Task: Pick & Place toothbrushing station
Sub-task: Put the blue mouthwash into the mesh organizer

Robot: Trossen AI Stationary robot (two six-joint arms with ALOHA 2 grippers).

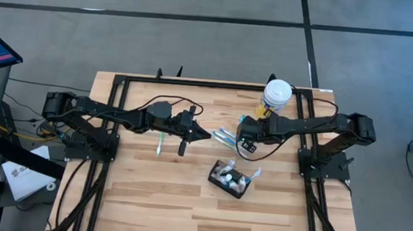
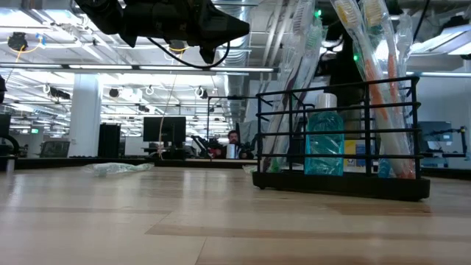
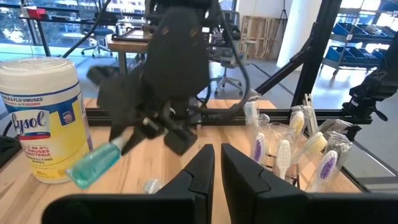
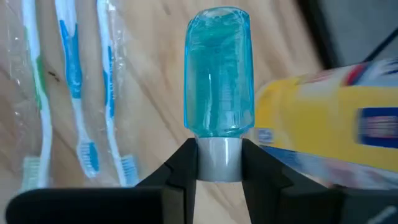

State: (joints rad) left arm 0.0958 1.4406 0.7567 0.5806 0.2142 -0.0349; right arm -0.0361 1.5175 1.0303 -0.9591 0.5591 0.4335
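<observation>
Well, one black toothbrushing station [image 1: 231,179] stands on the desk [image 1: 148,199], holding several wrapped toothbrushes and a blue bottle. It sits toward the desk's front, apart from both arms and somewhat nearer the right one. One yellow wipes tub [image 1: 275,99] stands at the back. Four wrapped toothbrushes [image 4: 74,93] lie loose on the wood. The right gripper [image 1: 247,142] has its jaws clamped on the grey cap of a small blue bottle [image 4: 217,71]. The left gripper [image 1: 205,134], lifted above the desk's middle, has its jaws nearly together, gripping nothing.
</observation>
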